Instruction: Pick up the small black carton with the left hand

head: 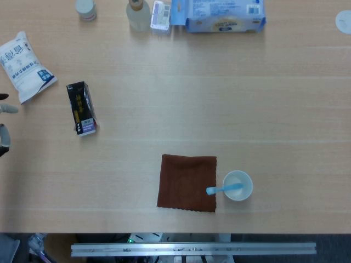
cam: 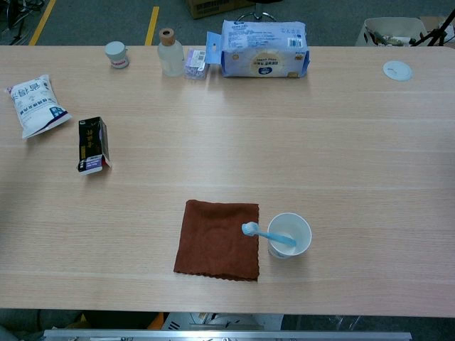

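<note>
The small black carton point(head: 81, 108) lies on its side on the left part of the wooden table point(head: 219, 109), its white end towards the front; the chest view shows the carton point(cam: 92, 145) too. Only the fingertips of my left hand point(head: 4, 118) poke in at the left edge of the head view, spread apart with nothing between them, well to the left of the carton and not touching it. The chest view does not show this hand. My right hand appears in neither view.
A white bag point(head: 24, 66) lies behind and left of the carton. A brown cloth point(head: 187, 182) and a white cup point(head: 238, 186) with a blue toothbrush sit near the front. Along the far edge stand a jar point(head: 85, 9), a bottle point(head: 138, 13) and a blue-white pack point(head: 219, 13).
</note>
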Robot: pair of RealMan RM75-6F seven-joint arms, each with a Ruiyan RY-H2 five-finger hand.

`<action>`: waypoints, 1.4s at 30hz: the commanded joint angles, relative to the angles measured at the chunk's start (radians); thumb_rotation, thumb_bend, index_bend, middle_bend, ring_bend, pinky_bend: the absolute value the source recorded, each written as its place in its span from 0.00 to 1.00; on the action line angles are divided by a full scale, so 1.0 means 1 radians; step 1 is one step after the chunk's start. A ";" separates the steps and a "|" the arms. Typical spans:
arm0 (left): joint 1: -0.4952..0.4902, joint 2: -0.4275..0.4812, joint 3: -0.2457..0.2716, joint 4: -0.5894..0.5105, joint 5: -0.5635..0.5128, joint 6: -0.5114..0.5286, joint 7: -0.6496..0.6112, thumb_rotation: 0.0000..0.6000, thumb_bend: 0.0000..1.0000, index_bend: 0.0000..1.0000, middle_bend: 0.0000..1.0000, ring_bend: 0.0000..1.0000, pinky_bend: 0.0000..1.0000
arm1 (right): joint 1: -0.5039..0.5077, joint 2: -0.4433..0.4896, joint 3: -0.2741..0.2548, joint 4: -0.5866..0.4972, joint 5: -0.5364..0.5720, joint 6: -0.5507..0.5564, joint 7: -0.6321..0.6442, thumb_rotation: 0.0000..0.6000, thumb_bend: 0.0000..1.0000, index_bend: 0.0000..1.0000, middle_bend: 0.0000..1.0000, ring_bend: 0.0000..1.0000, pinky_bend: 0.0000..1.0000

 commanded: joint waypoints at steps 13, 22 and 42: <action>0.001 0.000 0.004 0.001 0.009 -0.004 0.010 1.00 0.66 0.35 0.21 0.17 0.26 | 0.020 0.000 0.003 0.001 -0.020 0.001 0.006 1.00 0.19 0.10 0.12 0.09 0.18; -0.026 -0.011 0.007 0.004 0.026 -0.041 0.035 1.00 0.66 0.35 0.19 0.16 0.26 | 0.023 0.015 0.015 -0.005 -0.027 0.025 -0.006 1.00 0.19 0.10 0.12 0.09 0.18; -0.094 -0.116 0.013 0.151 0.065 -0.097 0.004 1.00 0.38 0.15 0.05 0.04 0.20 | 0.028 0.031 0.033 -0.039 -0.039 0.062 -0.040 1.00 0.19 0.10 0.12 0.09 0.18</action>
